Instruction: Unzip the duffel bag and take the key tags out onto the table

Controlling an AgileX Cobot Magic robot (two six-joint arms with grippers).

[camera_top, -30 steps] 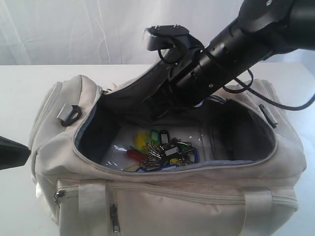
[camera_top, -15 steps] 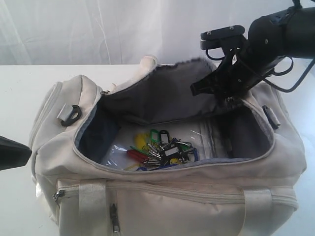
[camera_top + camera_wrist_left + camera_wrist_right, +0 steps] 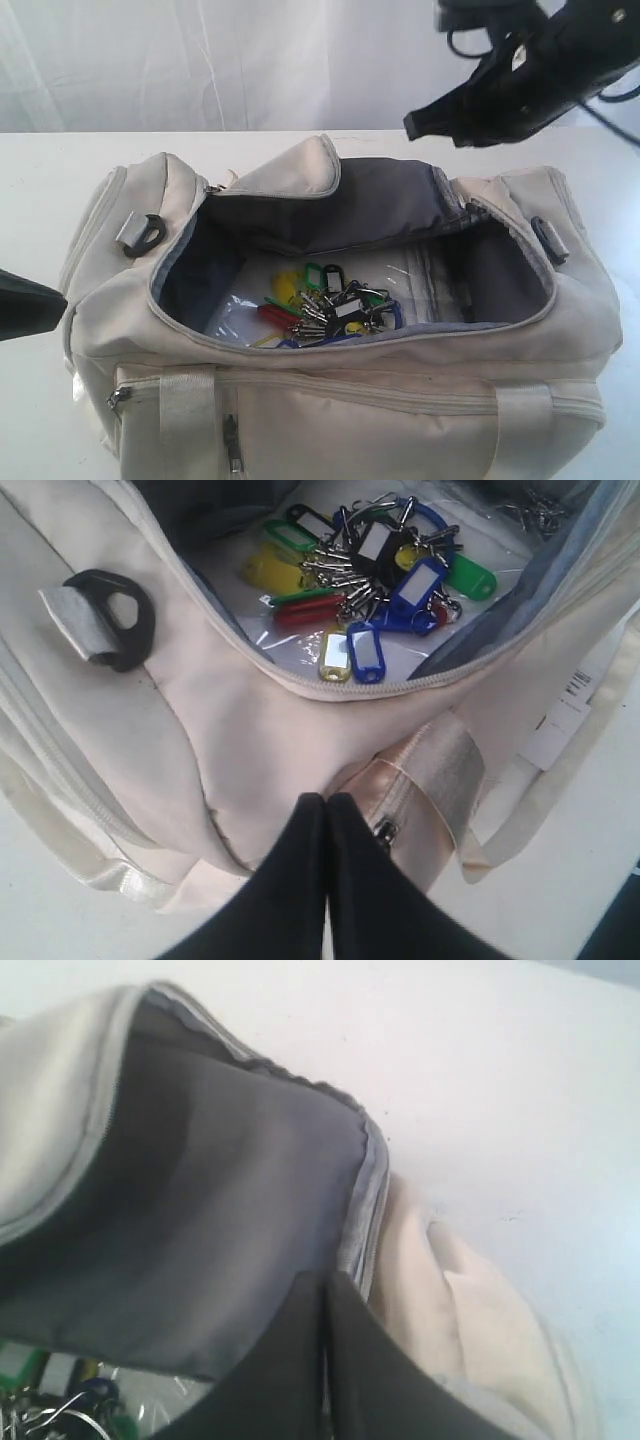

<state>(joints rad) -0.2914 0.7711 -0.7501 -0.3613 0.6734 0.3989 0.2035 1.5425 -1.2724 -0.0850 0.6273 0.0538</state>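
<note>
At the left edge, my left gripper (image 3: 325,802) is at the near side of the duffel bag (image 3: 380,400), jaws nearly shut. The exterior frame is cutting most of it off, and I cannot tell whether it is touching the fabric. The bag is sitting unzipped on the table (image 3: 40,170), its flap (image 3: 300,175) folding back. The key tags (image 3: 325,305) are lying inside on the bag floor, and any writing on their inserts is too small to read. A white paper label (image 3: 560,725) is showing a barcode, illegible. Upper right, my right gripper (image 3: 322,1280) is hanging above the bag's far rim, jaws together, empty.
</note>
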